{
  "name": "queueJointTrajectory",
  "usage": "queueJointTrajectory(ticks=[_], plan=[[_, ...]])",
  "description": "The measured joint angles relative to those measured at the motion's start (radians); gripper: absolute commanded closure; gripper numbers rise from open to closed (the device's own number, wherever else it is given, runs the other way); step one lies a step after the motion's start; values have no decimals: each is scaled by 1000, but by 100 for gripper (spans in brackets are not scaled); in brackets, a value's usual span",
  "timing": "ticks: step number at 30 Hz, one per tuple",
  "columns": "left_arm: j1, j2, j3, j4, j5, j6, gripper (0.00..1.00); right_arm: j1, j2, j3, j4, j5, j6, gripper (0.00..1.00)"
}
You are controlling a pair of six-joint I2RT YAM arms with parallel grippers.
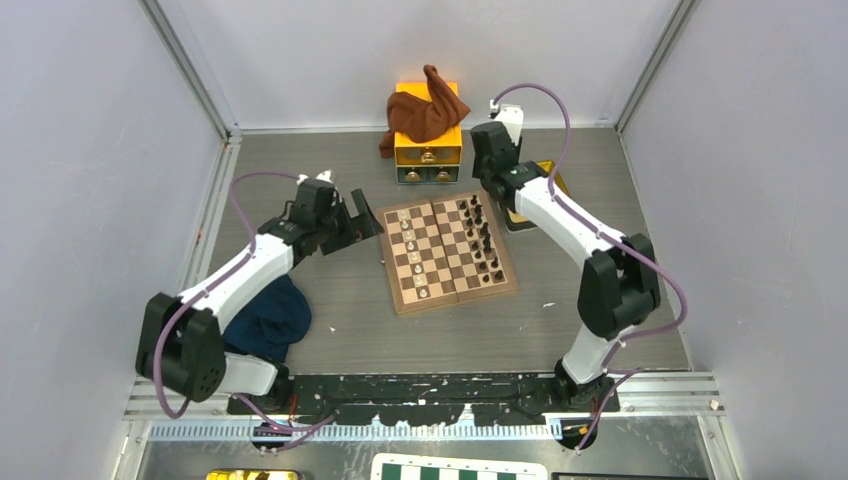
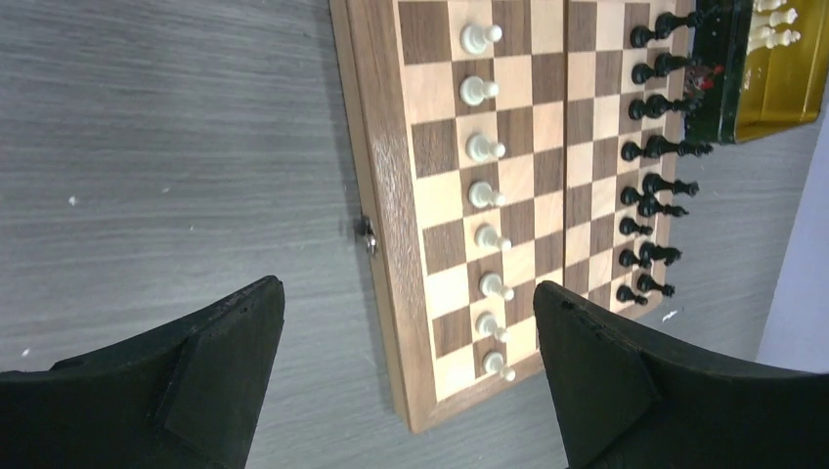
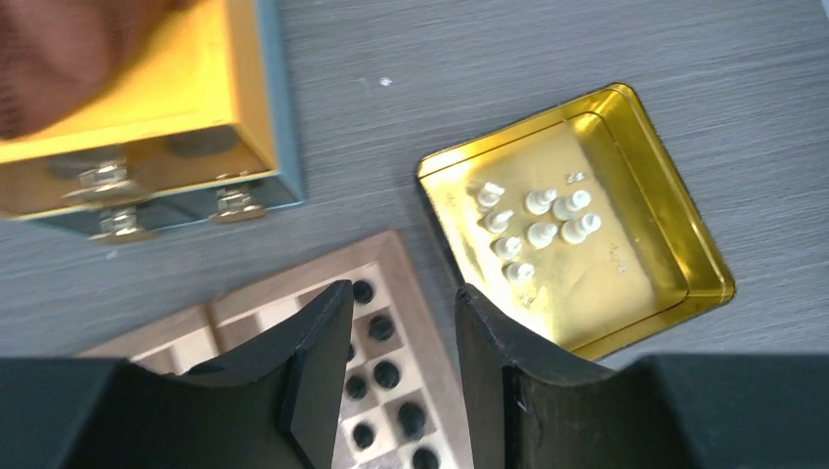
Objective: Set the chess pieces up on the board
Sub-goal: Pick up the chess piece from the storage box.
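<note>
1. The wooden chessboard (image 1: 445, 255) lies flat on the grey table mid-way between the two arms. No brand or lettering on it can be read in any view.
2. The left gripper (image 1: 362, 225) is just off the board's left edge. Its fingers are spread wide and hold nothing.
3. The left wrist view, with its gripper (image 2: 406, 288) framing the board's edge, shows a row of eight white pawns (image 2: 486, 195) one rank in from that edge. Dark pieces (image 2: 650, 186) stand two ranks deep along the opposite edge.
4. The right gripper (image 1: 500, 192) hangs over the board's far right corner. Its fingers are parted moderately and hold nothing.
5. The right wrist view, taken past its own gripper (image 3: 403, 290), looks into the gold tin (image 3: 635, 274) just beside that corner. Several white pieces (image 3: 538, 230) lie loose in it.
6. A yellow drawer box (image 1: 428, 140) with a brown cloth (image 1: 425, 110) draped on top stands beyond the board's far edge.
7. A dark blue cloth (image 1: 265, 320) lies left of the board, near the left arm.
</note>
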Motion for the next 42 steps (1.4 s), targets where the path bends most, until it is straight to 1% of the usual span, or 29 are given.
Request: queueJointTrajectory(ticks=[4,8,15,23,33,42], plan=[[0,90,58,-5,-2,-9,2,-89,94,48,-15,-60,-7,51],[0,106,82,-33,-2,-14,2,-132,167,75,-26,-96,-2,52],[0,76,87,-73,0,6,3,-169,234,89,-24,-140,28,52],[0,22,87,-101,4,53,3,-229,316,145,-18,-171,46,53],[0,37,88,-113,32,87,3,-281,405,217,-21,-206,47,53],[0,82,116,-119,53,93,4,-295,451,265,-41,-227,46,53]])
